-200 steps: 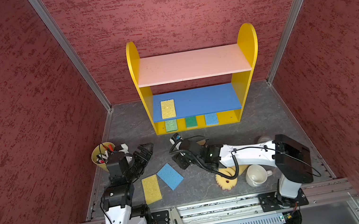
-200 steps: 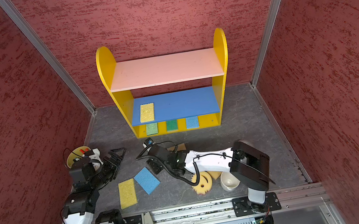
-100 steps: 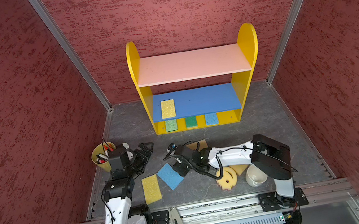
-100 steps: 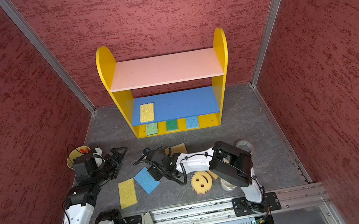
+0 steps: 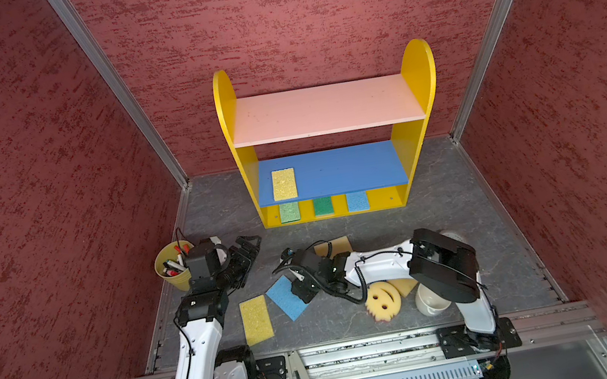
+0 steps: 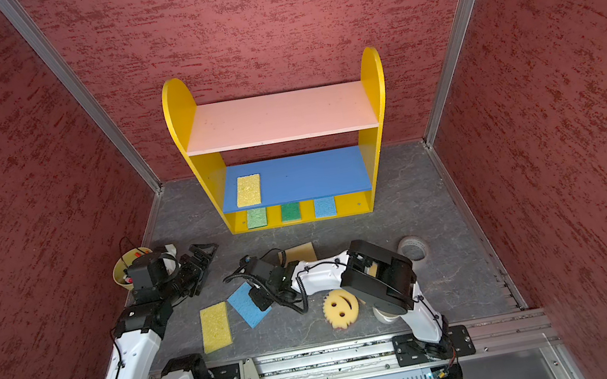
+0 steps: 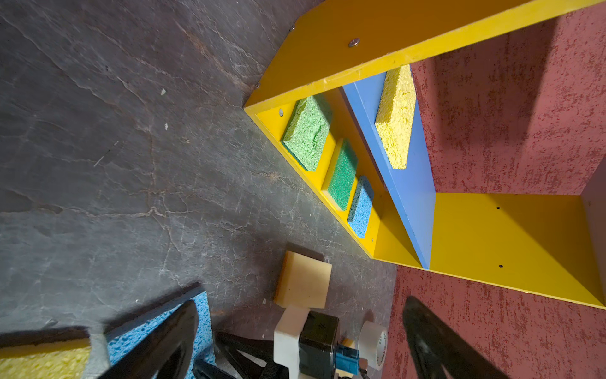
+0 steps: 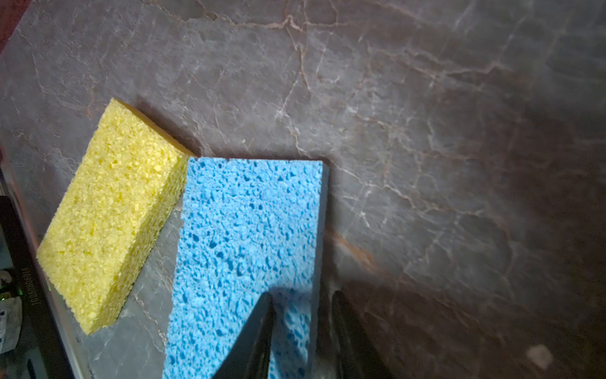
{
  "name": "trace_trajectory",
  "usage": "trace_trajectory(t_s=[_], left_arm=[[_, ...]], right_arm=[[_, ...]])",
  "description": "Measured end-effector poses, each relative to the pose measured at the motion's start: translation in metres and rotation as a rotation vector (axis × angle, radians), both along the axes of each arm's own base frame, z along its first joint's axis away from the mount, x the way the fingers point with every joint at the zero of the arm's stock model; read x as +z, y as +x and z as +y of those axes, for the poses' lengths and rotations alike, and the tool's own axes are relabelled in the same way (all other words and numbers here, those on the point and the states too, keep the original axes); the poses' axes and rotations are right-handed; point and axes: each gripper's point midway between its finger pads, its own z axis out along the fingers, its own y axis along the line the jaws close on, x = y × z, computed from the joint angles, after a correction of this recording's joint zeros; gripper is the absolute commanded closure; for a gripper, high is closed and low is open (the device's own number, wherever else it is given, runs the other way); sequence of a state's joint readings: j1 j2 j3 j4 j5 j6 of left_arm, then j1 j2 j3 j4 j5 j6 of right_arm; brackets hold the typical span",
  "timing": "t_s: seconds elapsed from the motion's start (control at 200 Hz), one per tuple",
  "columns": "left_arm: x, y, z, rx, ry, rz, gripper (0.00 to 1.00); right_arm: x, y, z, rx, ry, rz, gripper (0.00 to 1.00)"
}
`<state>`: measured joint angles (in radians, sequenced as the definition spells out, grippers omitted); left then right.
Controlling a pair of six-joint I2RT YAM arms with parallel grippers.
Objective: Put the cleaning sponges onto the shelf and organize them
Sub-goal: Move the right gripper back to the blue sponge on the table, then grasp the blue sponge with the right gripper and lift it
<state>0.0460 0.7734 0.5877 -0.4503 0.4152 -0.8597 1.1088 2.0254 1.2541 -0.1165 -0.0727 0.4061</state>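
Overhead view of two white robot arms on a grey, veined stone-look tabletop [image 5: 440, 183] walled in dark red. The step in hand appears to be picking up a rectangular blue porous sponge [image 5: 281, 300] that lies flat near the front.

The right gripper [image 8: 302, 293] is down over it. In the right wrist view its jaws stand narrow, one finger over the sponge's pitted top and the other just off its long edge. I cannot tell whether they have bitten yet.

The left gripper [image 5: 246, 247] hovers beside a yellow cup of markers [image 5: 174, 270], jaws wide apart and holding nothing.

A coarse rectangular yellow sponge [image 5: 256, 319] touches the blue one at a corner. A round yellow smiley-face sponge [image 5: 382, 299] with a scalloped rim and a smooth tan sponge [image 5: 335, 245] also wait on the table.

At the back stands the small three-tier shelf [image 5: 418, 73] with smooth painted boards. A yellow shelved sponge [image 5: 284, 184] lies on its blue middle board, and three shelved sponges [image 5: 322, 206] sit in a row on the yellow base.

The next move likely calls for a firm pinch on soft foam, then a clean lift without dragging the yellow neighbour.
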Motion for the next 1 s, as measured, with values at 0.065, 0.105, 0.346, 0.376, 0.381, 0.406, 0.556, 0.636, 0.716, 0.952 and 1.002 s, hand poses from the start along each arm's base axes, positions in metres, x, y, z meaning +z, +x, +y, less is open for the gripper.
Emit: trace_trajectory(t_s=[0.065, 0.105, 0.346, 0.376, 0.381, 0.406, 0.556, 0.636, 0.716, 0.952, 1.002], left_arm=[[-0.001, 0.0, -0.001, -0.003, -0.002, 0.001, 0.03], [0.0, 0.0, -0.001, -0.004, -0.003, 0.0, 0.03], [0.006, -0.003, -0.002, -0.009, -0.006, -0.025, 0.03], [0.006, -0.003, -0.002, -0.01, -0.006, -0.027, 0.03], [0.006, -0.003, -0.002, -0.011, -0.006, -0.027, 0.03], [0.007, -0.003, -0.002, -0.011, -0.006, -0.029, 0.03], [0.007, -0.004, -0.004, -0.017, -0.008, -0.029, 0.03], [0.006, -0.005, -0.008, -0.036, -0.008, -0.027, 0.03], [0.003, -0.007, -0.017, -0.067, -0.002, -0.02, 0.03], [-0.018, -0.011, -0.061, -0.221, 0.031, 0.021, 0.03], [-0.021, -0.011, -0.072, -0.257, 0.034, 0.022, 0.03]], right_arm=[[0.0, 0.0, 0.0, -0.003, 0.003, 0.004, 0.82], [0.0, 0.0, 0.0, -0.003, 0.003, 0.005, 0.86], [0.004, 0.005, -0.001, -0.014, 0.018, -0.003, 1.0], [0.007, 0.006, -0.003, -0.018, 0.024, -0.007, 1.0], [0.007, 0.007, -0.004, -0.019, 0.026, -0.008, 1.0], [0.01, 0.008, -0.007, -0.025, 0.03, -0.009, 1.0], [0.033, 0.03, -0.03, -0.099, 0.105, -0.013, 1.0], [0.049, 0.046, -0.047, -0.156, 0.166, -0.011, 1.0], [0.061, 0.058, -0.063, -0.209, 0.221, -0.012, 1.0], [0.092, 0.061, -0.083, -0.26, 0.361, -0.004, 1.0], [0.1, 0.059, -0.083, -0.258, 0.4, 0.001, 1.0]])
